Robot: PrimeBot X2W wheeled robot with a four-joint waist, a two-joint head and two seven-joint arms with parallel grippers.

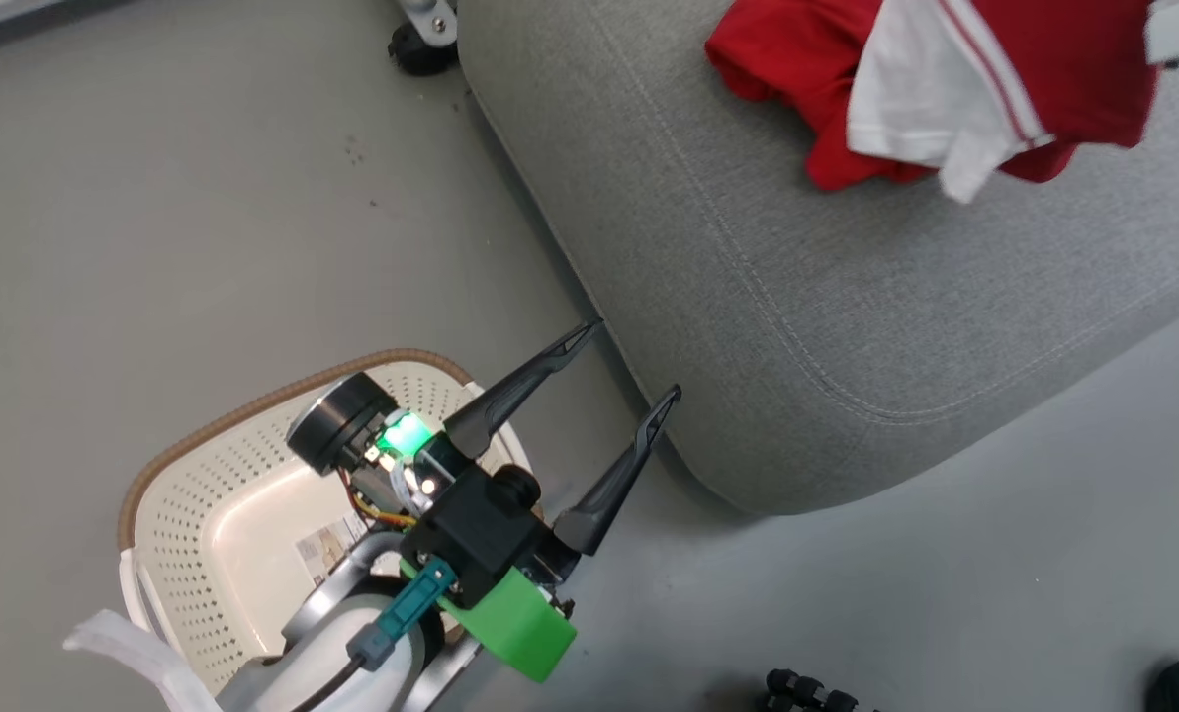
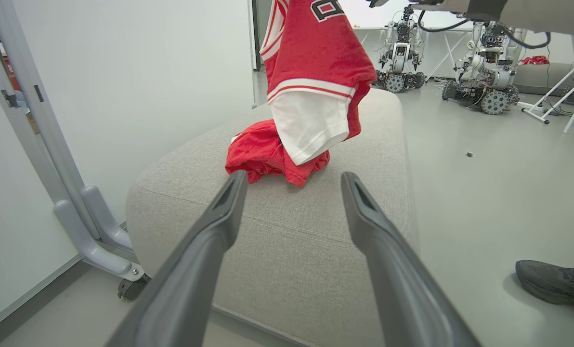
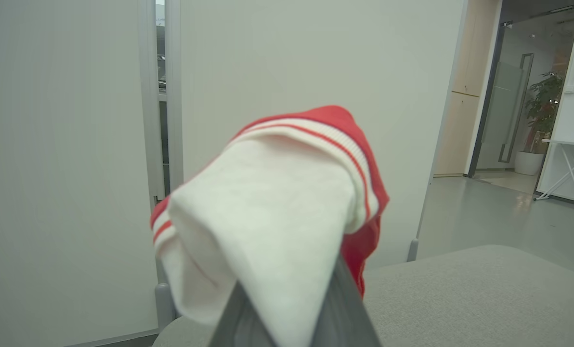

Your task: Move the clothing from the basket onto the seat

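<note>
Clothing (image 1: 1044,79) over seat (image 1: 847,297), one piece not yet let go.
Gripped in closed right pincer (image 3: 296,308): red-and-white garment (image 2: 316,72), hanging below it, low end close over plain red garment (image 2: 255,152) heaped on seat. Left pincer (image 2: 294,177) spread wide, holding nothing, that heap just ahead of it, basket (image 1: 253,405) behind and beneath its wrist. Could go wrong: letting go while cloth clings to the pincer, dragging it off on withdrawal; or sweeping the heap toward the seat's edge and onto the floor (image 1: 154,198).
</note>
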